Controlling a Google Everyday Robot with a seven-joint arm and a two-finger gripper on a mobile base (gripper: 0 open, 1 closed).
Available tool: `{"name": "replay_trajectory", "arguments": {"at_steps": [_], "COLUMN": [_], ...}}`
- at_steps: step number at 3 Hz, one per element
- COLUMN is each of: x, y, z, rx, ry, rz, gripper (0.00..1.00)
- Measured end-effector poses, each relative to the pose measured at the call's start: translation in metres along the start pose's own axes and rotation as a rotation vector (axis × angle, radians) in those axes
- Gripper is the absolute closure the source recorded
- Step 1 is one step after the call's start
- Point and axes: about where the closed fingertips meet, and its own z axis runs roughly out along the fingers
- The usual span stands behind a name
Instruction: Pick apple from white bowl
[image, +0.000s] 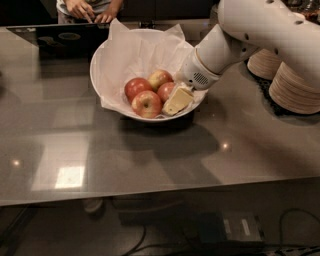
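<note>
The white bowl (107, 55), lined with crinkled white paper, stands on the grey table at the back centre. Several red apples lie in it: one at the left (136, 87), one at the front (147, 104), one at the back (160, 78) and one at the right (165, 91). My gripper (177, 100), cream-coloured, reaches down into the bowl's right side from the white arm (220, 47). It sits right beside the right-hand apple and hides part of it.
Stacks of beige paper plates (295, 87) stand at the right, close behind the arm. A person's hands (92, 10) are at the far edge behind the bowl. A dark flat device (60, 37) lies at the back left. The table's front edge (150, 195) runs across below.
</note>
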Motion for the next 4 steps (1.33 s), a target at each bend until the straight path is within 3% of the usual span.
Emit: {"name": "replay_trajectory", "arguments": {"at_steps": [2, 3, 4], "x": [0.0013, 0.0012, 0.0007], "y": [-0.0006, -0.0005, -0.0004], "z": [0.0023, 0.0023, 0.0023], "rx": [-0.006, -0.007, -0.008], "ry": [-0.001, -0.002, -0.003], "rz": [0.006, 0.006, 0.005], "gripper": [0.92, 1.00, 1.00]}}
